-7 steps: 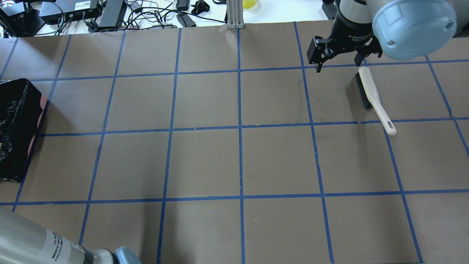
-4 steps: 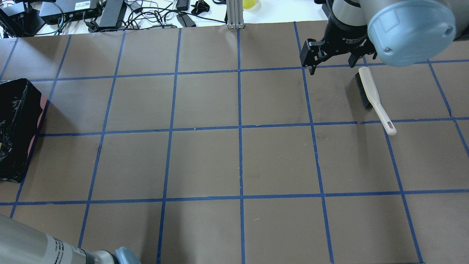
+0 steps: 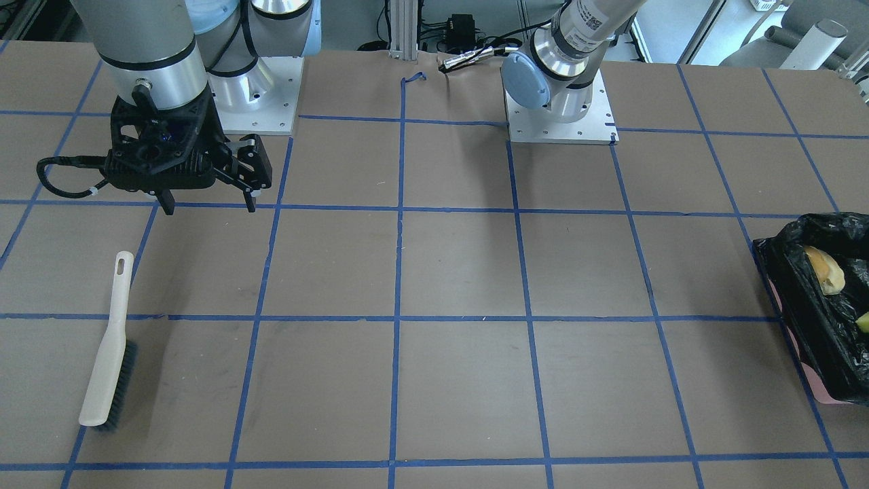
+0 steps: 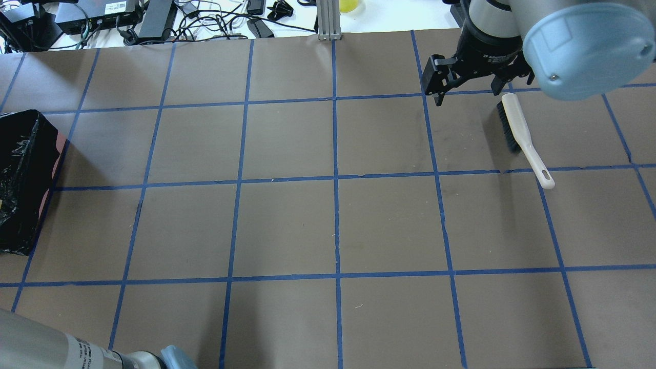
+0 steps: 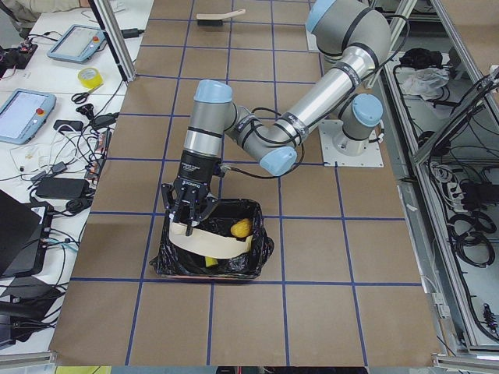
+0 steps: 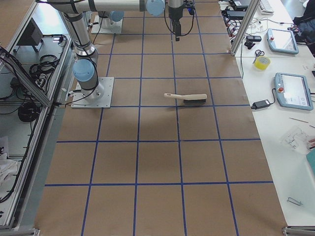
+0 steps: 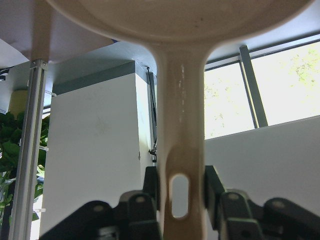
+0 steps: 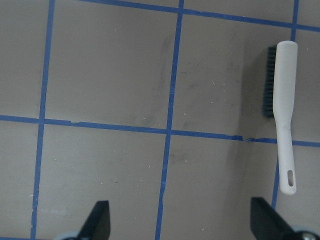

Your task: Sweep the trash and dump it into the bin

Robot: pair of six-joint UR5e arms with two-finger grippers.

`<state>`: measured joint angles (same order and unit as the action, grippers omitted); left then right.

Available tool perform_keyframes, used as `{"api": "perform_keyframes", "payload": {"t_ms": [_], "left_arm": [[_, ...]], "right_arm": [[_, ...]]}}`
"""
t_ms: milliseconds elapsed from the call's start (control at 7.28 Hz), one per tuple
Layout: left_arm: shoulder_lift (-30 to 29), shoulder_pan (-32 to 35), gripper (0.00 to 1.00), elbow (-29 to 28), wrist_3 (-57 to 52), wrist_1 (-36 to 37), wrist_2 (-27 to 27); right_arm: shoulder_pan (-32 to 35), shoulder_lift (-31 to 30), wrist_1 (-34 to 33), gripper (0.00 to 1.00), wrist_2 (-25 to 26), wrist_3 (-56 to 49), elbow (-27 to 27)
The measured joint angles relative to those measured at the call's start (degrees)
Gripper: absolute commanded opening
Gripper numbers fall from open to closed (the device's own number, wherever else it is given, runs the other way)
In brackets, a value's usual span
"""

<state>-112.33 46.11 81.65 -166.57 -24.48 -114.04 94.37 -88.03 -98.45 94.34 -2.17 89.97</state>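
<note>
The bin (image 3: 815, 339), lined with a black bag, stands at the table's left end; it also shows in the overhead view (image 4: 20, 179) and the exterior left view (image 5: 253, 261). Inside lie a pale bread piece (image 3: 825, 269), a yellow piece (image 3: 862, 321) and a golden lump (image 5: 242, 228). My left gripper (image 5: 189, 222) is shut on the handle of the beige dustpan (image 5: 210, 243), which is held up above the bin; the handle shows between the fingers in the left wrist view (image 7: 180, 150). My right gripper (image 4: 466, 96) is open and empty, above the table beside the brush (image 4: 520, 133).
The beige brush with dark bristles lies flat on the table at the far right (image 3: 108, 353) (image 8: 284, 115) (image 6: 187, 97). A white bench with cables and electronics (image 4: 154, 20) runs beyond the far edge. An aluminium post (image 4: 328, 20) stands at its middle.
My right gripper has shifted a little to the left and toward me, staying open above the brush head. The left arm's link at the lower left has slid slightly lower in view.
</note>
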Motion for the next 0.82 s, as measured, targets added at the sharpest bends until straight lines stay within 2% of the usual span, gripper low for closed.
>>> {"api": "perform_keyframes", "payload": {"t_ms": [412, 549, 824], "left_arm": [[-0.65, -0.07, 0.0, -2.96, 0.13, -7.72, 4.29], [-1.35, -0.11, 0.0, -7.46, 0.98, -13.69, 5.95], [-3.27, 0.08, 0.0, -18.99, 5.61, -31.41, 9.21]], "right_arm": [[0.02, -5.5, 0.06, 1.0, -2.38, -0.1, 6.42], [0.02, -6.78, 0.08, 1.0, -2.68, -0.11, 8.29], [-0.04, -7.74, 0.06, 1.0, -2.85, -0.12, 9.86]]}}
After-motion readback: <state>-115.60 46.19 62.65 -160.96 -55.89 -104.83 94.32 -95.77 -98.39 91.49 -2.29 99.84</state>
